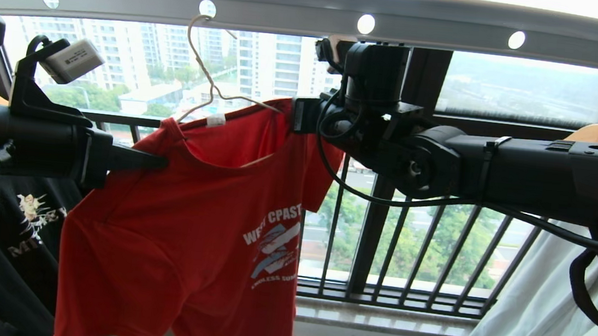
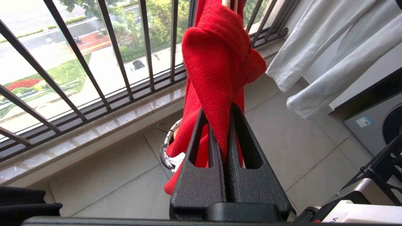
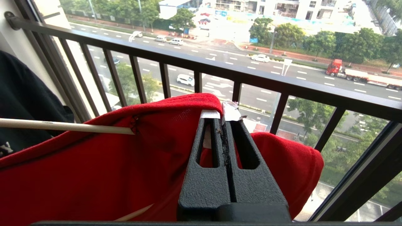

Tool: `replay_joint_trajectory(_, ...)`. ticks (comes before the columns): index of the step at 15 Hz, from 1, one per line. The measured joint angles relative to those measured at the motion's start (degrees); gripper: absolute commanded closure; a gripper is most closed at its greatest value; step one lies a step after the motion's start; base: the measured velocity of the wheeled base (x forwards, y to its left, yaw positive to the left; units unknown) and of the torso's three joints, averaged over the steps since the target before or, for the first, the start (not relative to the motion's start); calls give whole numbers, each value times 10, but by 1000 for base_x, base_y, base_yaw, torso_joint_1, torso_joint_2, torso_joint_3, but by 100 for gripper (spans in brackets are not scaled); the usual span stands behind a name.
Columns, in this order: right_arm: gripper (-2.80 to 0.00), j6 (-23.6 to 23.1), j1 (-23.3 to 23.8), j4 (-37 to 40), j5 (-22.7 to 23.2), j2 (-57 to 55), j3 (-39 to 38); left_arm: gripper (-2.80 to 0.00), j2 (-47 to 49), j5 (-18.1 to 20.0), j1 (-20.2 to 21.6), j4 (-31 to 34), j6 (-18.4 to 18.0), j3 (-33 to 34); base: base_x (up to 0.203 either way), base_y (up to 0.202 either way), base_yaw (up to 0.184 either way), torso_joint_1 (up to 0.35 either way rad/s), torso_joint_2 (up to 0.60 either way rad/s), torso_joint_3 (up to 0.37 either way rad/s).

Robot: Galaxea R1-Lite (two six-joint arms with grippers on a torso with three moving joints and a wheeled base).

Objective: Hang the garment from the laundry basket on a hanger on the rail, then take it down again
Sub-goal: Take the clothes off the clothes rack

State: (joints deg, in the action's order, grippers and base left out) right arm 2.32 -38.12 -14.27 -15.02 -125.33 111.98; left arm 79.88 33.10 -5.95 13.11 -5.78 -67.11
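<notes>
Both black end effectors are clenched on the red short-sleeved T-shirt [image 1: 189,223]: left end effector [image 1: 159,163] on its left shoulder, right end effector [image 1: 296,114] at its right shoulder. It drapes the thin cream-white wire hanger [image 1: 206,79], hooked in the broad grey perforated metal rail [image 1: 293,0], so hanging looks nearly done; squaring and taking down remain.

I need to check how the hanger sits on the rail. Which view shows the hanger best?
The head view: the hanger shows its bent hook at a hole in the rail, with the red T-shirt draped on it. The right wrist view shows only a cream arm. The left wrist view shows almost nothing of it.
</notes>
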Motion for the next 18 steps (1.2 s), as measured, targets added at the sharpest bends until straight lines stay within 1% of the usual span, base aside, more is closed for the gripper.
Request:
replay_joint_trajectory(4,0,2,-10,0,-7,-2,-7,0,2,0,1,-3,0,0,0,0,0,0,0,0)
replay_joint_trajectory(9,0,3,-36,0,-21,16,-27,0,4,0,0,-5,0,-1,0,0,0,0,0,0)
replay_joint_trajectory(10,-280,3,-39,-1,-23,20,-35,0,4,0,0,-5,0,-1,0,0,0,0,0,0)
replay_joint_trajectory(18,-280,21,-57,-3,-29,58,-97,0,9,-2,1,-7,-1,-2,0,0,0,0,0,0)
